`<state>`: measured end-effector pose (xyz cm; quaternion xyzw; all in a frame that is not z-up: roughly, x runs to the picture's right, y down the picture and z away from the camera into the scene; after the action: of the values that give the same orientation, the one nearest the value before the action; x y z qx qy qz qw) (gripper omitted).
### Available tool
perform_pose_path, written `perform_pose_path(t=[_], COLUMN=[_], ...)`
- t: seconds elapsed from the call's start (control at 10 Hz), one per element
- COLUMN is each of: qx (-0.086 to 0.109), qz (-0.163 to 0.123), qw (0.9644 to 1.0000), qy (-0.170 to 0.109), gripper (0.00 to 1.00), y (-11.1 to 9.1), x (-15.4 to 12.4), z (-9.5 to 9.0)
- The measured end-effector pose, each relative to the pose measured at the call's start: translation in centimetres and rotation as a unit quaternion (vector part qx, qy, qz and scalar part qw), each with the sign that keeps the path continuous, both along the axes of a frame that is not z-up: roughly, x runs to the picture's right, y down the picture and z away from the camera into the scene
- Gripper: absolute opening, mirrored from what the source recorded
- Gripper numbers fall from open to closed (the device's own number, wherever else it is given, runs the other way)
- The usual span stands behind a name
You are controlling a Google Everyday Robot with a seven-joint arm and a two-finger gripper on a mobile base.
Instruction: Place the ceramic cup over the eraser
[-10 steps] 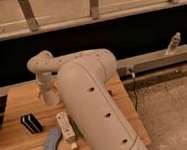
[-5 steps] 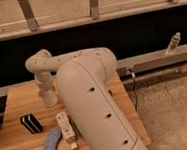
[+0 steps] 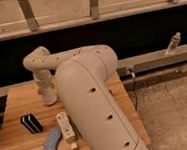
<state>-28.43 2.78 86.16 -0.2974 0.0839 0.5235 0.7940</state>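
Note:
The eraser (image 3: 31, 124), a small black block with white stripes, lies on the left part of the wooden table (image 3: 19, 100). My arm reaches from the lower right up to a bend, then down towards the table. My gripper (image 3: 49, 96) is at its lower end, well above the table, behind and to the right of the eraser. I cannot tell the ceramic cup apart from the white end of the arm, so I cannot say whether it is held.
A white rectangular bottle-like object (image 3: 66, 128) and a blue-grey wavy flat object (image 3: 52, 140) lie near the table's front, right of the eraser. My large arm (image 3: 95, 104) covers the table's right half. A dark wall and metal rail (image 3: 156, 60) run behind.
The arm's bend has shifted slightly up and to the left. The things on the table have not moved.

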Motion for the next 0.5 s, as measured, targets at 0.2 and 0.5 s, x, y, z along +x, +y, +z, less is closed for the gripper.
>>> perform_pose_path(t=[0.2,0.5], qx=[0.019,0.055], qz=[-0.005,-0.010], qw=[0.9997,0.9974], qy=[0.017,0.046], gripper=[0.00,0.00], y=[-2.0,-5.2], x=[1.2,3.6], z=[-1.3,-4.8])
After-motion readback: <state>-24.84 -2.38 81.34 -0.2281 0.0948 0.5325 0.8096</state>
